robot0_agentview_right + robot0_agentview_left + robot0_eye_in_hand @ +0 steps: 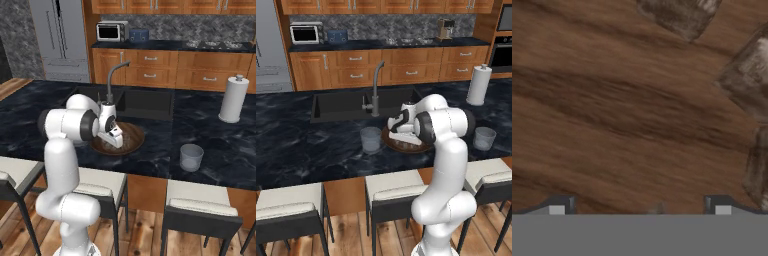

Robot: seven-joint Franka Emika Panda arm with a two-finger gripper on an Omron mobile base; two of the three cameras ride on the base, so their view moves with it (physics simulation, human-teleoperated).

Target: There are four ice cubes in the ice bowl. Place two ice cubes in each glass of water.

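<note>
The ice bowl (387,140) (131,142) of brown wood sits on the dark island counter, in front of the sink. My gripper (403,140) (114,141) (639,206) reaches down into it, open, with its fingertips (559,205) wide apart just above the wood floor (612,115) of the bowl. Nothing is gripped between them. Glassy ice cubes (679,15) lie ahead and to the right; one (747,77) is at the right edge and another (757,167) lower down. One glass of water (370,139) stands left of the bowl, the other (484,138) (191,157) off to the right.
A black sink (341,105) with a curved faucet (376,90) lies behind the bowl. A white paper-towel roll (478,85) (234,99) stands at the back right of the counter. Stools (393,187) line the counter's near edge.
</note>
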